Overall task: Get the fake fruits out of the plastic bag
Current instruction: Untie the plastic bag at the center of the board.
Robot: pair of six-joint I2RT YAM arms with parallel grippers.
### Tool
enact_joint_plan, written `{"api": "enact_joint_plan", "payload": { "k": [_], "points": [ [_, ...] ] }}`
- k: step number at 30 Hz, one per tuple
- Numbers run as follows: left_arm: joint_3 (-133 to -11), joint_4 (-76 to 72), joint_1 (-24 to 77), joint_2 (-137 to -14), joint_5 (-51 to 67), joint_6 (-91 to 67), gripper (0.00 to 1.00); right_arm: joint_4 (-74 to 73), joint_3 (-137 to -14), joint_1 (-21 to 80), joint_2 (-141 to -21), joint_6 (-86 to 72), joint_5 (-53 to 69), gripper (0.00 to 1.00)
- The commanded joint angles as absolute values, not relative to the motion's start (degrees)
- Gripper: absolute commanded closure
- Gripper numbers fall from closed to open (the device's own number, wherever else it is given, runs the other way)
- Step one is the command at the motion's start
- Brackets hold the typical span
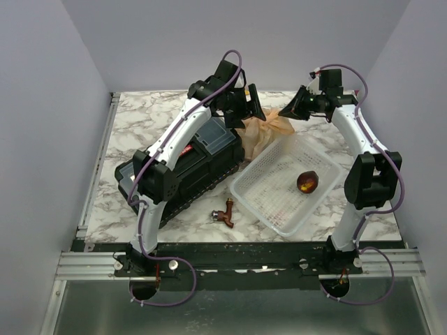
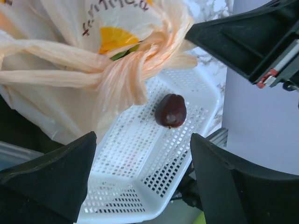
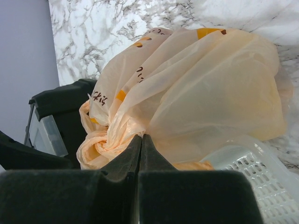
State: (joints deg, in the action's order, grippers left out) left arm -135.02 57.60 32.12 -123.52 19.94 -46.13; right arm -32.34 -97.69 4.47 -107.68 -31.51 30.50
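The plastic bag point(image 1: 265, 129), tan and crinkly with orange print, lies bunched between the black case and the far corner of the white mesh basket point(image 1: 246, 190). My right gripper point(image 1: 288, 112) is shut on a fold of the bag point(image 3: 210, 84), its tips point(image 3: 141, 136) pinched at the twisted neck. My left gripper point(image 1: 251, 105) is open and empty, hovering beside the bag point(image 2: 56, 93) above the basket point(image 2: 140, 177), with its midpoint point(image 2: 142, 137) over the mesh. A fake fruit shows; the bag hides its contents. A maroon-brown glossy fruit point(image 1: 307, 182) lies in the basket and also shows in the left wrist view point(image 2: 171, 110).
A black tool case point(image 1: 188, 164) lies left of the basket, touching the bag; it also shows in the right wrist view point(image 3: 60, 107). A small red-brown object point(image 1: 225, 213) lies on the marble table near the front edge. Grey walls enclose three sides.
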Motion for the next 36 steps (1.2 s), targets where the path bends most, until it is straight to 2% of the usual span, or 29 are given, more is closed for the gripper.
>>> {"api": "enact_joint_plan", "payload": {
  "k": [1, 7, 9, 16, 23, 27, 29, 31, 32, 33, 34, 36],
  "points": [
    [-136.7, 53.1, 34.2, -123.0, 10.8, -45.7, 0.18, -33.1, -97.6, 4.2, -104.7, -30.8, 32.3, 0.99],
    [-134.2, 48.4, 36.0, -122.9, 4.0, -44.3, 0.27, -34.0, -97.3, 4.2, -104.1, -30.0, 32.5, 0.99],
    [-134.0, 47.9, 36.0, -123.2, 3.9, -44.4, 0.35, -33.9, -97.0, 4.2, -103.7, -30.0, 32.5, 0.99],
    [-133.9, 47.6, 36.1, -125.1, 4.9, -44.2, 0.47, -34.1, -97.2, 4.2, -103.3, -29.5, 31.8, 0.99],
    [-133.9, 48.9, 36.0, -126.3, 6.0, -43.7, 0.48, -34.2, -97.8, 4.2, -103.4, -29.3, 31.9, 0.99],
    [-133.9, 49.5, 36.0, -127.0, 6.3, -43.0, 0.56, -34.2, -97.7, 4.2, -103.3, -29.3, 32.0, 0.99],
    [-133.9, 49.8, 36.0, -127.2, 6.8, -42.6, 0.62, -34.2, -97.8, 4.2, -103.2, -29.2, 31.7, 0.99],
    [-134.2, 50.3, 35.9, -127.3, 7.2, -42.0, 0.73, -34.2, -98.0, 4.2, -103.2, -29.3, 31.2, 0.99],
    [-134.4, 50.7, 35.8, -127.3, 7.4, -41.6, 0.82, -34.2, -98.1, 4.2, -103.2, -29.2, 30.9, 0.99],
    [-134.7, 51.5, 35.6, -127.2, 7.3, -41.5, 0.94, -34.1, -98.5, 4.2, -103.5, -29.5, 30.5, 0.99],
    [-135.0, 52.4, 35.4, -127.2, 6.9, -41.5, 1.00, -34.3, -99.1, 4.2, -103.9, -30.1, 30.0, 0.99],
    [-135.4, 54.6, 34.8, -126.7, 6.4, -41.7, 1.00, -35.0, -100.7, 4.2, -104.9, -32.1, 28.1, 0.99]
  ]
}}
